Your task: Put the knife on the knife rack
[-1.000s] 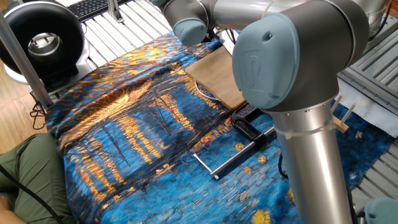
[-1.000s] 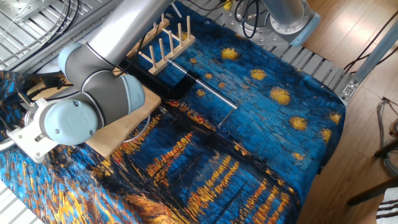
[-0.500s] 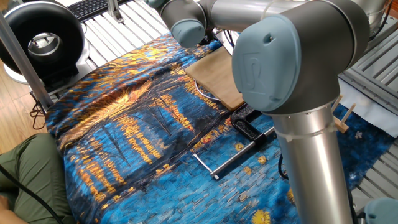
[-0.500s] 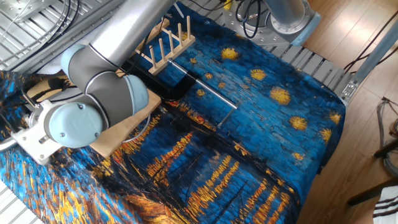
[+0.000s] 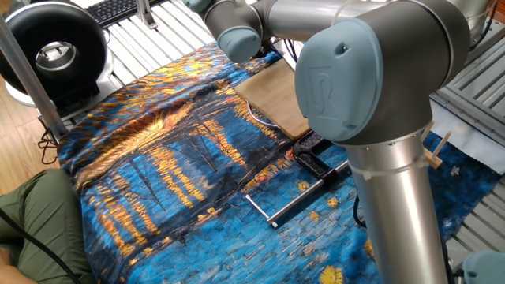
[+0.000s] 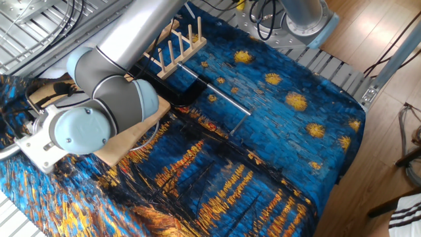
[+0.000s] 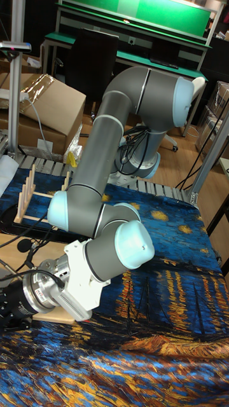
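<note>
Looked like the approach step: reaching toward the far-left end of the bamboo cutting board (image 6: 135, 136), nothing lifted yet. Found the gripper (image 7: 11, 306) at the left edge of the tall fixed view, low over the board, fingertips cut off by the frame. Could not tell whether the jaws stood open or closed. Could not make out the knife in any view; probably hidden behind the wrist near that end of the board, so its place relative to the jaws stayed unknown. Saw the knife rack (image 6: 177, 45) standing empty beyond the board's right end, just beside a black clamp (image 6: 172, 89). Next, judged: a grasp, then a carry rightward and a careful drop between the pegs.
</note>
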